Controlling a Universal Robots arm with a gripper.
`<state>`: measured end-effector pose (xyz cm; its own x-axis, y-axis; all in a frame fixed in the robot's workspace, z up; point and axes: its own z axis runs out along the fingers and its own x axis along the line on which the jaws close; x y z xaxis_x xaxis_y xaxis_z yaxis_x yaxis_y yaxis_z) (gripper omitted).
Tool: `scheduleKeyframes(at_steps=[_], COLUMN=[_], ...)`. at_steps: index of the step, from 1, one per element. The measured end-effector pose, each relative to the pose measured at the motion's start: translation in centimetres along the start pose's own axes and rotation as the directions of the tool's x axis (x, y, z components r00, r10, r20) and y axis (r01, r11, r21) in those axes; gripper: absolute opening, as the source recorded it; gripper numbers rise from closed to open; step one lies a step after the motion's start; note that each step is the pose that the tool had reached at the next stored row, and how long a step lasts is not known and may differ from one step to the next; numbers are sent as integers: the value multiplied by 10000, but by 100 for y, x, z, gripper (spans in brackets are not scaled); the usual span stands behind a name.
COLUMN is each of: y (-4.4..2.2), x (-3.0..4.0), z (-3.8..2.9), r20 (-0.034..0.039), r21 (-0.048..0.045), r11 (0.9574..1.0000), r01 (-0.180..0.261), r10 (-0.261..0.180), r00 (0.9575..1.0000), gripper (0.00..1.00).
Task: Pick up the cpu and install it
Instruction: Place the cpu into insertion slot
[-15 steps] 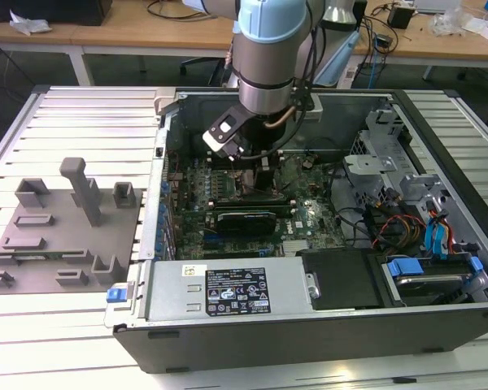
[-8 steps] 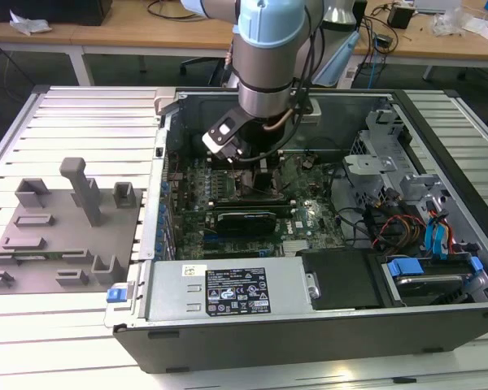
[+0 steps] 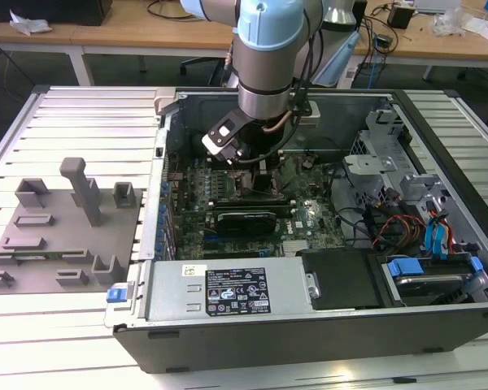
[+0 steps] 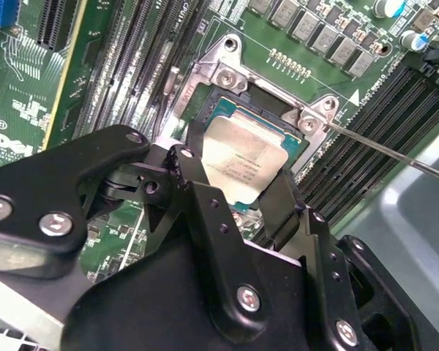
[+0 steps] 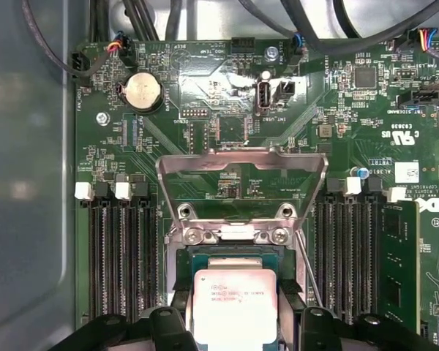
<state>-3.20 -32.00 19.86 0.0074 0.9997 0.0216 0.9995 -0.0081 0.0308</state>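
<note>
In the exterior view, one arm (image 3: pixel 264 57) reaches down into one open computer case (image 3: pixel 439 325) whose side panel is off. Its gripper (image 3: pixel 252 162) hangs over the far part of the motherboard (image 3: pixel 228 231). On the exterior view's left, right beside the case, lies one grey fixture plate (image 3: pixel 45 244) with one tall post (image 3: pixel 83 191) standing on it. One labelled power supply box (image 3: pixel 228 292) fills the near edge of the case.

In the second wrist view, the two black fingers (image 4: pixel 197 179) flank the single cpu (image 4: pixel 243 157), pressed against its opposite edges and pinching it. The chip's pale metal top faces up, and it sits inside the socket frame (image 4: pixel 230 73); whether it is fully seated I cannot tell. One thin lever rod (image 4: pixel 395 150) runs out beside the frame.

In the first wrist view, the cpu (image 5: pixel 234 307) is within the socket, a finger touching each side. The one load plate (image 5: pixel 241 172) stands raised beyond it, hinged at two screws (image 5: pixel 194 235). Memory slots (image 5: pixel 117 256) run along both sides of the socket, and one round coin battery (image 5: pixel 143 91) sits farther off.
</note>
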Motion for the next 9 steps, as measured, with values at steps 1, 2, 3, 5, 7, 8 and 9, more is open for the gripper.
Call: scheduleKeyframes(at_steps=[1, 2, 3, 5, 7, 8, 9], y=[0, 0, 0, 2, 4, 4, 4], x=[0, 0, 0, 2, 3, 3, 3], z=[0, 1, 1, 4, 5, 5, 5], r20=[10, 17, 20, 20, 20, 19, 19], r21=[1, 1, 1, 1, 2, 2, 1], r11=[10000, 10000, 10000, 10000, 10000, 10000, 10000], r01=[0, 0, 4, 24, 39, 40, 40], r10=[0, 0, -4, -24, -39, -40, -40], r00=[10000, 10000, 10000, 10000, 10000, 10000, 10000], gripper=[55, 55, 55, 55, 55, 55, 55])
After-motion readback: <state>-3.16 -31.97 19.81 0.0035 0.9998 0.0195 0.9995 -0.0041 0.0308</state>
